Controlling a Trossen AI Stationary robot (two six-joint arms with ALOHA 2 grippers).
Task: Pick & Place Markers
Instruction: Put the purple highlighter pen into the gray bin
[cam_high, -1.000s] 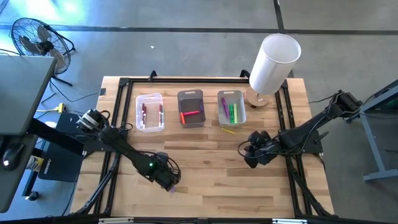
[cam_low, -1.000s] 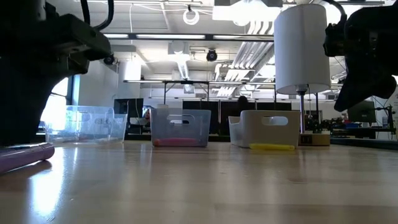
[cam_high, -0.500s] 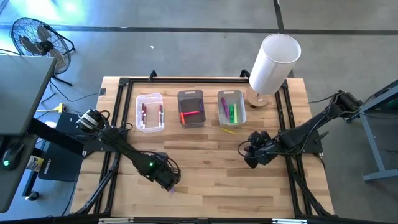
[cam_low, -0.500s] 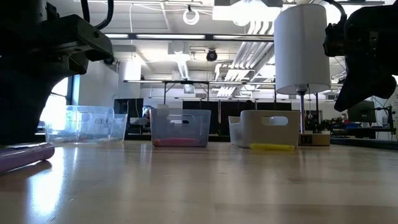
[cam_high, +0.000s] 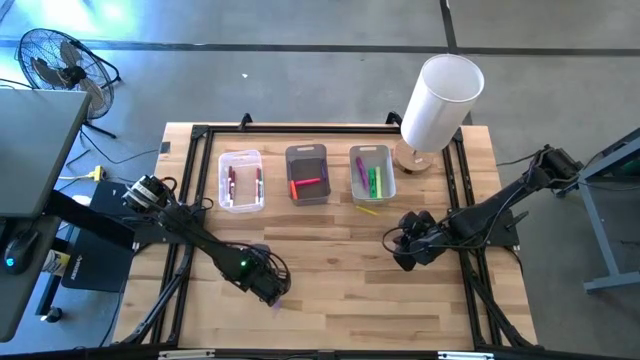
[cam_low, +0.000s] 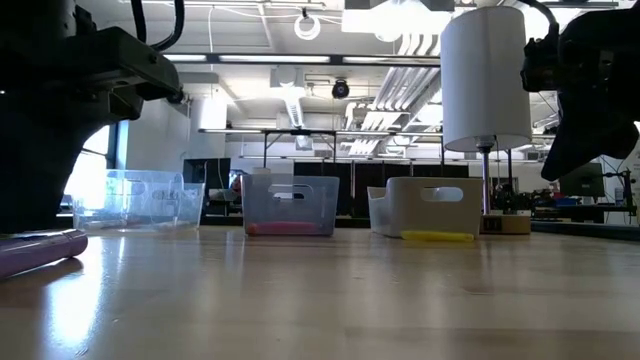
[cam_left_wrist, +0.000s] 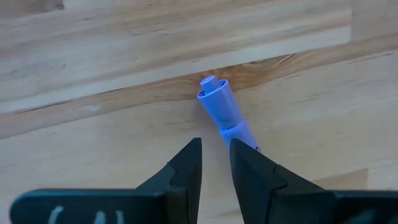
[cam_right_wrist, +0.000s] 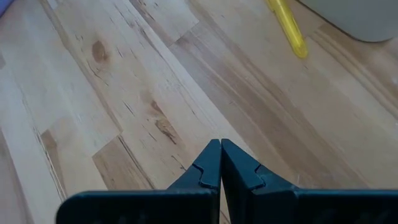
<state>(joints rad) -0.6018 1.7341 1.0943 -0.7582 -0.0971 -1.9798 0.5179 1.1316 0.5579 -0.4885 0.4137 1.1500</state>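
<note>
purple marker (cam_left_wrist: 222, 109): flat on the table (cam_high: 330, 300), just ahead of my left fingertips and slightly off to the side of the gap; one end runs under my fingers, the other points away. Low view shows it lying on the wood at the near left edge (cam_low: 40, 250).
left gripper (cam_left_wrist: 214, 149): low over the near-left part of the table, right above the purple marker. Fingers nearly together, only a narrow slot between them, nothing in it. Marker is beside the slot, not inside it.
yellow marker (cam_right_wrist: 287, 25): loose on the table, well ahead of my right fingertips, lying just beside the white bin (cam_high: 372, 172).
right gripper (cam_right_wrist: 220, 155): over the right-centre of the table, fingers pressed fully together, holding nothing.
white bin: holds green, yellow-green and purple markers (cam_high: 371, 180).
grey bin (cam_high: 307, 174): middle of the row, red marker (cam_high: 308, 185) inside.
clear bin (cam_high: 241, 180): left of the row, two red markers (cam_high: 257, 182) inside.
bins: all three in a line at the far side, well apart from both my grippers.
white cylinder (cam_high: 440, 101): upright on a wooden base, far right corner, next to the white bin.
</note>
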